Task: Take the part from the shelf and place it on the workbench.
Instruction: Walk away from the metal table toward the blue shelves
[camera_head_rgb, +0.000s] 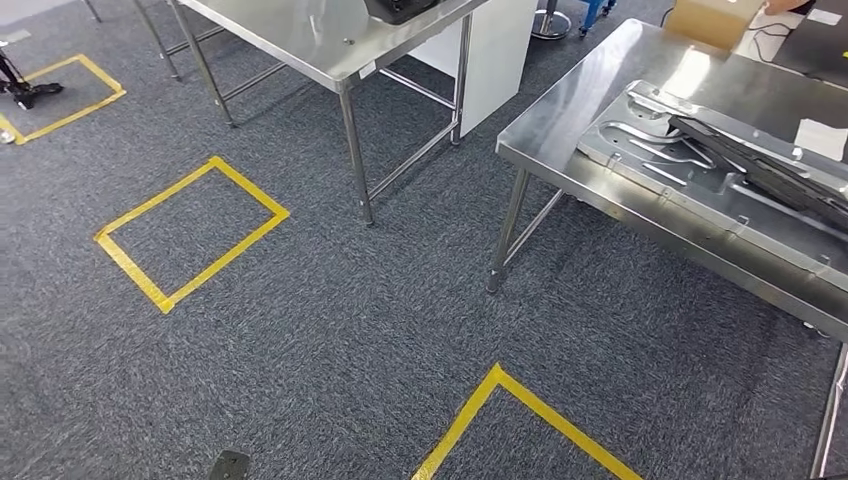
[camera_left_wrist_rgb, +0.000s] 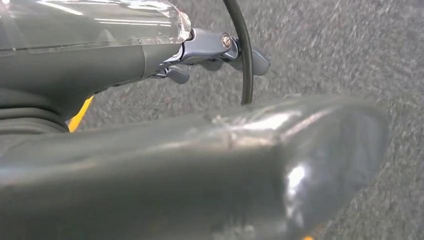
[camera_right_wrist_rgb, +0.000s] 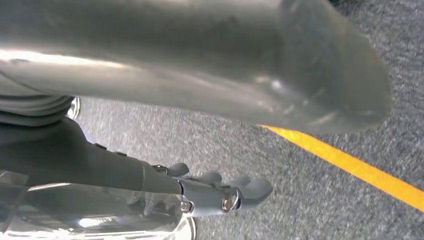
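Two hands hang low over carpet, arms down as for walking: left hand (camera_left_wrist_rgb: 215, 52) and right hand (camera_right_wrist_rgb: 215, 192) both empty, fingers apart. Dark part (camera_head_rgb: 770, 170) lies on jig plate (camera_head_rgb: 640, 150) on steel bench (camera_head_rgb: 560, 125), far ahead of right hand. Second table (camera_head_rgb: 300, 40) ahead of left hand; yellow tape (camera_head_rgb: 190, 235) marks floor between, table legs near path.

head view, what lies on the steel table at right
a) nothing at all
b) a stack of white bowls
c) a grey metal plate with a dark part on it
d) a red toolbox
c: the table carries a grey plate with shaped recesses, and a long dark part lies across it.
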